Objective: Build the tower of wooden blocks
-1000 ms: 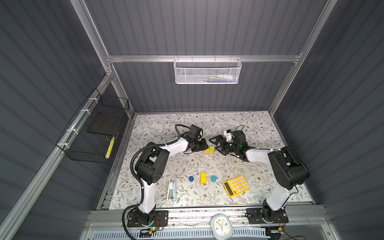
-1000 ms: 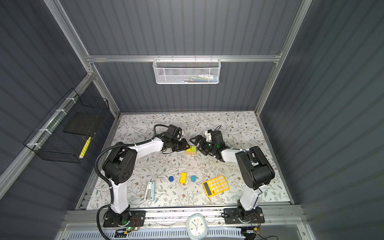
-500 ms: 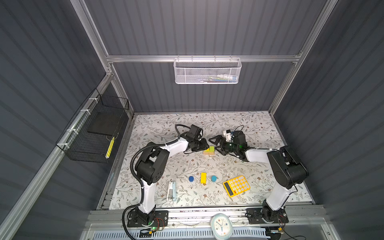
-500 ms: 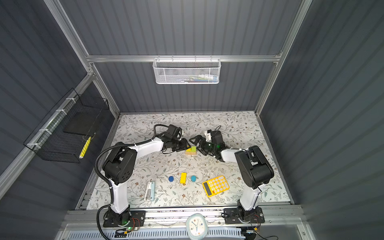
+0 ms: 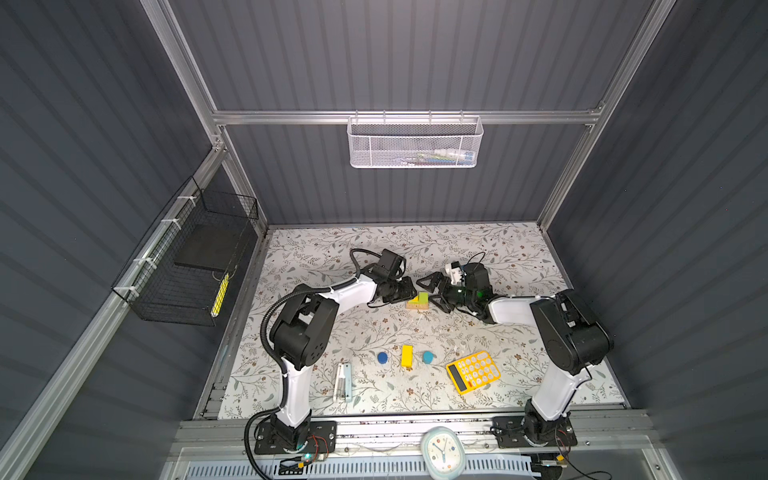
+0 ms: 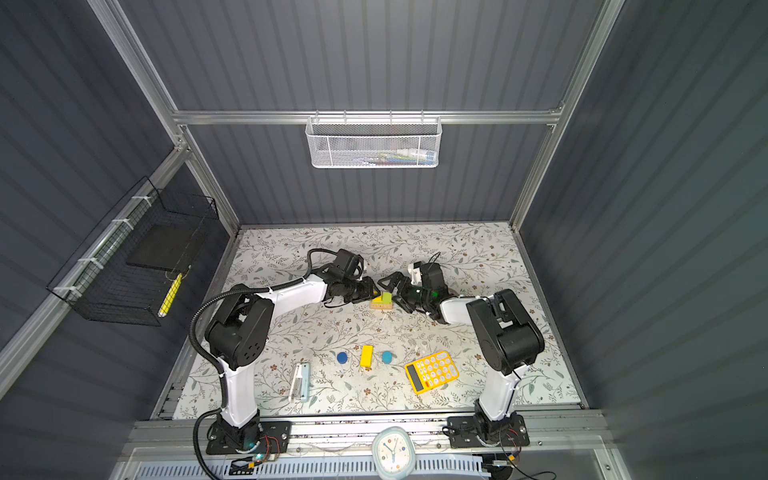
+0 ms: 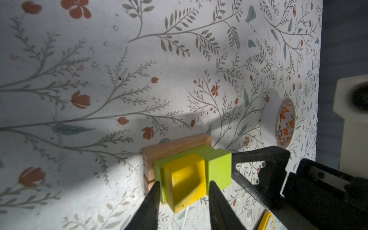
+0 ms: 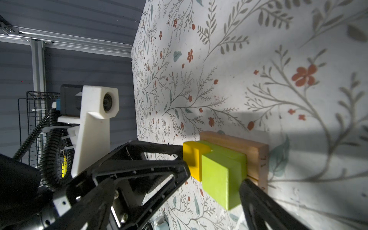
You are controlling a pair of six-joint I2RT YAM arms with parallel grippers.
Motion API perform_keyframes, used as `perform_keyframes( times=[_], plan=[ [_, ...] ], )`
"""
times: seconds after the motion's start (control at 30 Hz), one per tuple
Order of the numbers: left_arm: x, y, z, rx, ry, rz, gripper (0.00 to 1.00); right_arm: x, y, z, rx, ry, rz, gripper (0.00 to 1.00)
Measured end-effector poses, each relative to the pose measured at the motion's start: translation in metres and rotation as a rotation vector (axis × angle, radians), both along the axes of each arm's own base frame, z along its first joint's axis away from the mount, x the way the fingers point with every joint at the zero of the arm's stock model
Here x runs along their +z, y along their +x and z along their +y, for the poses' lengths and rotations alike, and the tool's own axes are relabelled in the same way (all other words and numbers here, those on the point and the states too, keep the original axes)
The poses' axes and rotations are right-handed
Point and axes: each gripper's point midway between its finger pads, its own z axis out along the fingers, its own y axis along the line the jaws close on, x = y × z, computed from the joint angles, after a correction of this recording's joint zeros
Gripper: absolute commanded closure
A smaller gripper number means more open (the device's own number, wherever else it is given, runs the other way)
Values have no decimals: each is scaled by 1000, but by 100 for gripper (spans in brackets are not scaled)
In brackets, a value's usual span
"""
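Observation:
The wood block tower point(image 5: 417, 301) point(image 6: 382, 301) stands mid-table. Its base is tan bars point(image 7: 171, 147) with a lime-green bar point(image 7: 158, 169) across them. On that bar sit a yellow cube point(image 7: 185, 179) and a lime-green cube point(image 7: 219, 167). My left gripper point(image 7: 184, 185) point(image 5: 409, 291) is open, its fingertips flanking the yellow cube with thin gaps. From the opposite side my right gripper point(image 8: 215, 177) point(image 5: 430, 293) stands wide open around the lime-green cube point(image 8: 215, 179). A loose yellow bar point(image 5: 407, 356) lies between two blue cylinders point(image 5: 382, 357) point(image 5: 428, 356) nearer the front.
A yellow calculator point(image 5: 473, 371) lies front right and a white stapler-like item point(image 5: 343, 380) front left. A clear tape roll point(image 7: 278, 121) stands beyond the tower. A clock point(image 5: 442, 451) sits on the front rail, and wire baskets hang on the left and back walls.
Both arms stay at the tower. The left jaws stand slightly wider around the yellow cube than a second ago. The blocks have not shifted.

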Motion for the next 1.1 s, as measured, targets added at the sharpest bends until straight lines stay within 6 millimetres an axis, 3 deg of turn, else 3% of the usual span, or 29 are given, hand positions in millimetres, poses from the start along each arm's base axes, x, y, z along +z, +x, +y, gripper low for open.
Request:
perform_keyframes(
  times=[1.1],
  plan=[
    [-2, 0, 3, 8, 19, 3, 60, -3, 4, -3, -19, -36, 2, 1]
  ],
)
